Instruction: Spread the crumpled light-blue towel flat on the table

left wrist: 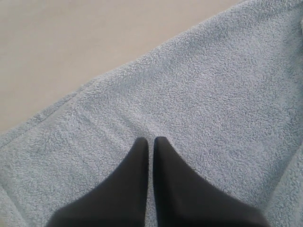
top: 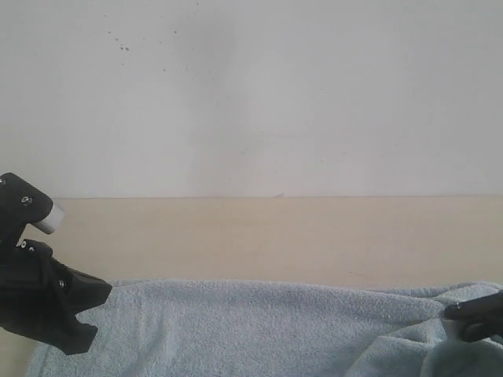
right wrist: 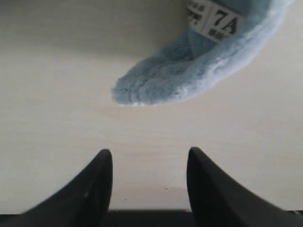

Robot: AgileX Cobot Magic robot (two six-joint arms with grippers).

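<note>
The light-blue towel (top: 259,330) lies across the near part of the beige table (top: 259,236), mostly laid out, with a fold bunched toward its right end. My left gripper (left wrist: 151,139) is shut, its black fingers almost touching over the fluffy towel (left wrist: 199,94) close to a hemmed edge, with nothing pinched. My right gripper (right wrist: 149,153) is open over bare table (right wrist: 57,94). Beyond its tips lies a curled towel corner (right wrist: 175,80) bearing the white tag (right wrist: 213,19). In the exterior view the right gripper (top: 471,314) sits at the towel's right end.
The black left arm (top: 39,302) rises over the towel's left end. A white-grey wall (top: 251,94) stands behind the table's far edge. Bare tabletop (left wrist: 57,42) shows beside the towel's edge.
</note>
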